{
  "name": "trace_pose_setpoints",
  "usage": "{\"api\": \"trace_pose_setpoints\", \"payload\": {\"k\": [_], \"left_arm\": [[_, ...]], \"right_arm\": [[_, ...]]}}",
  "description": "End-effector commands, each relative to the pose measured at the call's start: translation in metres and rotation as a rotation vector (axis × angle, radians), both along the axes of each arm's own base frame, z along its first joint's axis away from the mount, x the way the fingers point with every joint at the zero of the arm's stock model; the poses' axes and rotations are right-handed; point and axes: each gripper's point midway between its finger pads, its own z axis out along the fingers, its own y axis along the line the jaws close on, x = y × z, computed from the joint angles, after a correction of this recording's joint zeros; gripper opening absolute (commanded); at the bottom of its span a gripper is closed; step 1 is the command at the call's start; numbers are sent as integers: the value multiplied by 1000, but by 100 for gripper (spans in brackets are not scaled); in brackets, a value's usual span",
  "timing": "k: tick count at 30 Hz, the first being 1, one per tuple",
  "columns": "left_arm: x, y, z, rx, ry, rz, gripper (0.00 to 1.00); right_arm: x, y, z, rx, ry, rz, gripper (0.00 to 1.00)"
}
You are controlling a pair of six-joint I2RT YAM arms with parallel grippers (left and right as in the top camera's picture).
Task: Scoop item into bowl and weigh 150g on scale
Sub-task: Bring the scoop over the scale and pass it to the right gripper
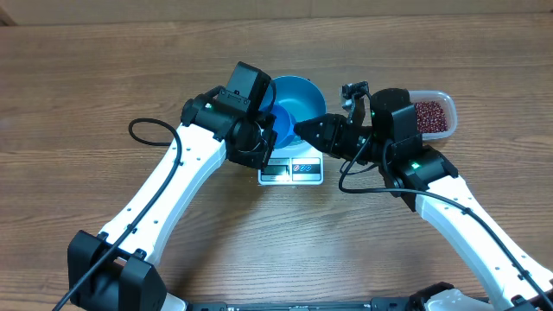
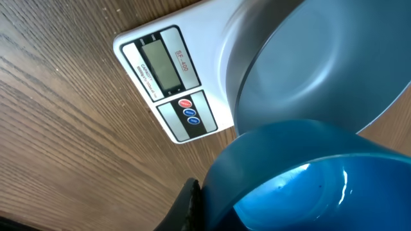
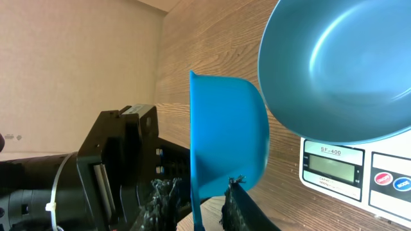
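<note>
Centrally, the bowl (image 1: 298, 97) sits on the scale (image 1: 291, 171), the beans (image 1: 432, 117) lie in a tub (image 1: 428, 92) far right, the left gripper (image 1: 265, 138) is pressed together on a scoop (image 3: 228, 138), and the right gripper (image 1: 300, 130) has its fingers (image 3: 239, 205) straddling that scoop, though I cannot tell whether they pinch it.

Soft even light from above, faint shadows on the table (image 1: 86, 69). Mild glare inside the bowl (image 2: 321, 70), and the blue scoop (image 2: 289, 167) near the left wrist lens looks kinda blurry.

Wooden table (image 1: 86, 69), clear plastic tub (image 1: 428, 92)
</note>
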Motion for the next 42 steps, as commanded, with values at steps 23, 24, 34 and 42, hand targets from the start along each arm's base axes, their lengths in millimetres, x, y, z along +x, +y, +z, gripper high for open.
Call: {"api": "trace_pose_setpoints", "payload": {"k": [23,24,34,42], "left_arm": [[-2,-8,4,-27,4,-8,17],[-2,-8,4,-27,4,-8,34],[0,-5,3,-10,-6,-5,100],[11,13,1,114,-107,-152,100]], "right_arm": [[5,1,6,-2,-21,-11,4],[5,1,6,-3,-21,-12,4],[8,-4,-2,-34,-2,-47,4],[9,-14,-11,-64,29,-78,4]]}}
